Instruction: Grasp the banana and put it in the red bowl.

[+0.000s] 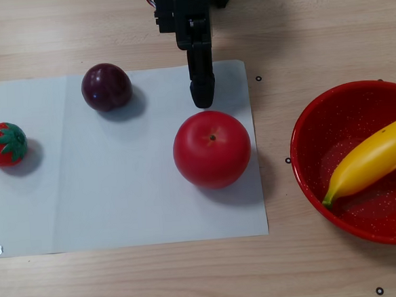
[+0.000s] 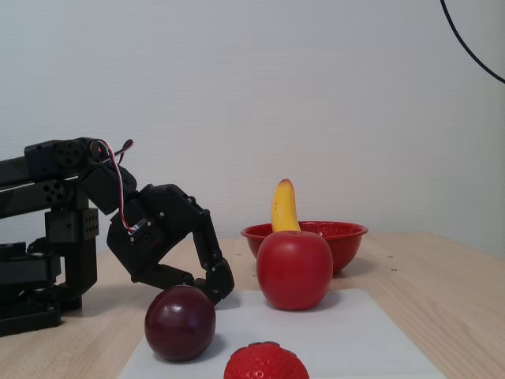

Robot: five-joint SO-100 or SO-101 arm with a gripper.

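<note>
Other view is showing the banana [image 1: 372,159] already lying inside the red bowl [image 1: 310,128], stem low; the claw [image 1: 202,94] is hanging empty, jaws together, near the apple [image 1: 211,149]. Fixed view is showing the banana's glossy tip rising above the rim: probably light, stiff, slippery, best gripped mid-body.

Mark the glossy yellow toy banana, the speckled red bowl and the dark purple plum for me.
glossy yellow toy banana [image 1: 375,158]: other view, mid-body.
speckled red bowl [image 1: 318,123]: other view, inner left wall.
dark purple plum [image 1: 105,86]: other view, top centre.
</note>
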